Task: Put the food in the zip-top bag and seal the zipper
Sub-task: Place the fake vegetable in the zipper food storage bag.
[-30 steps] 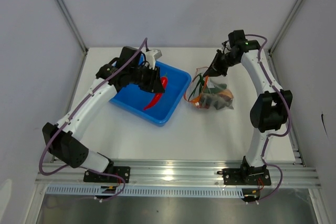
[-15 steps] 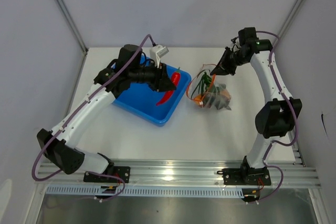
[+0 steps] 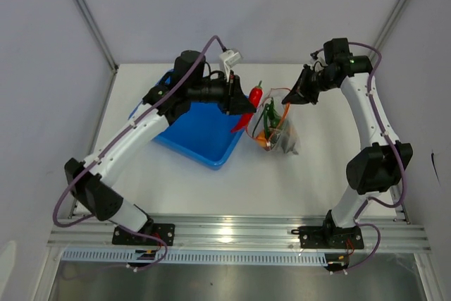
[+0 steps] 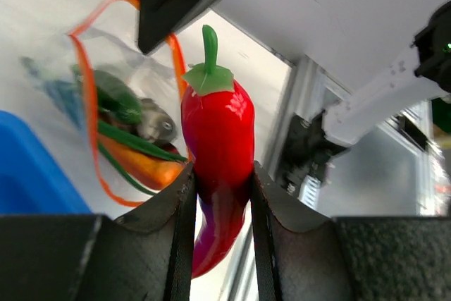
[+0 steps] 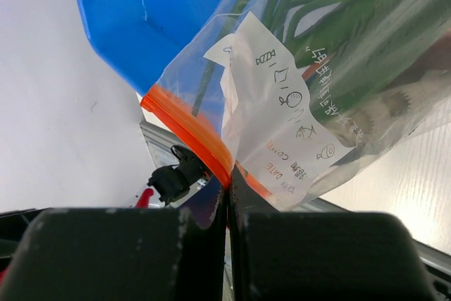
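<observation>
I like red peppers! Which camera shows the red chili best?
The left wrist view: the red chili fills the middle, pinched by the left gripper. The top view shows it small beside the zip-top bag. The right wrist view mostly shows the bag.

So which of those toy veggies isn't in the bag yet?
The red chili: it is pinched in the left claw, outside the clear bag, while the green pods and orange slice already lie inside it.

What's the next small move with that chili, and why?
Probably ease the red chili rightward and down into the zip-top bag: the left fingers clamp it beside the mouth, which the right fingers hold open by the orange-red zipper.
</observation>
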